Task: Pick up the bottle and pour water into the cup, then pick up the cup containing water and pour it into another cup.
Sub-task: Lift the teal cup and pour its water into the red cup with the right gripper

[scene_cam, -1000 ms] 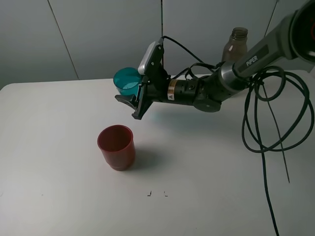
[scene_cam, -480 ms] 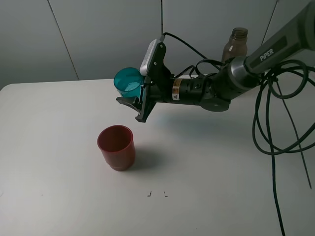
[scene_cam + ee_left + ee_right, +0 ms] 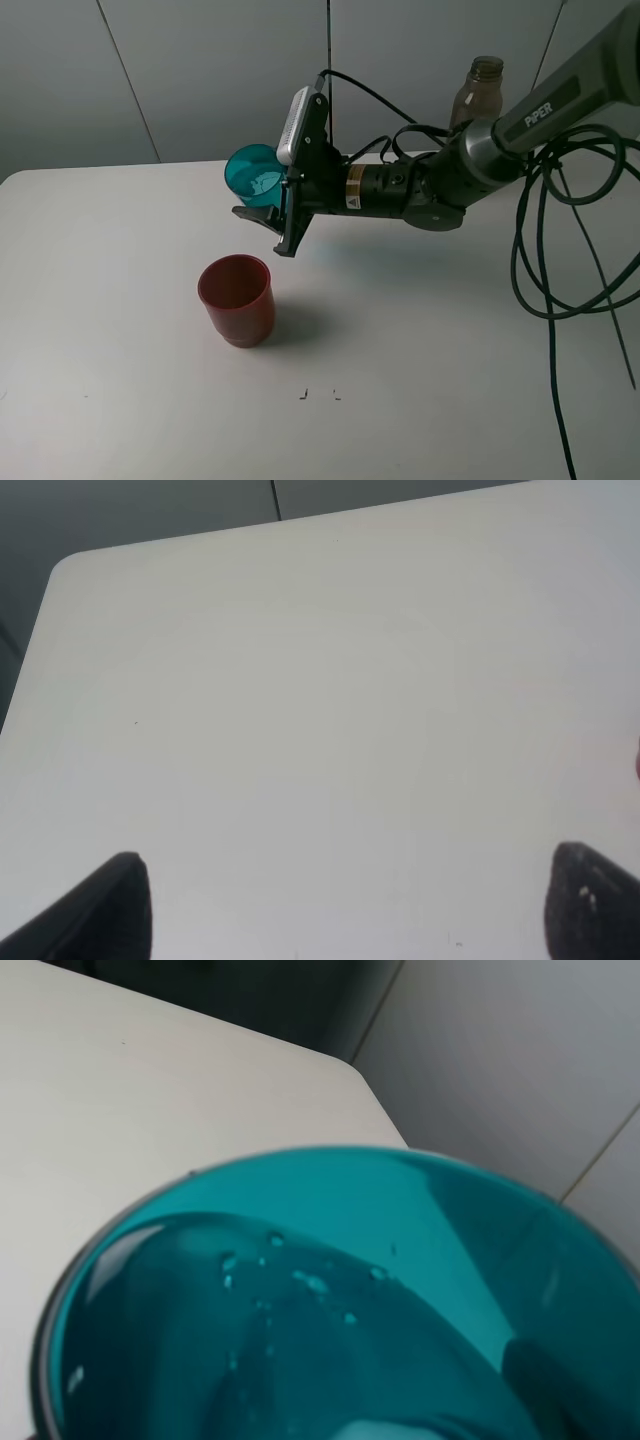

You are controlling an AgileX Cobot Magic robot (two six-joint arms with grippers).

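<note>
The left fingers (image 3: 112,908) stand wide apart over the tabletop (image 3: 320,680). The red cup (image 3: 236,298) sits upright on it. Above and behind it, the right fingers (image 3: 258,214) clamp the tilted teal cup (image 3: 252,173), droplets inside. The bottle (image 3: 478,92) stands at the back right.

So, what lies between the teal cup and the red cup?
In the high view, only the end effector's lower finger and bare table separate the teal cup from the red cup.
</note>
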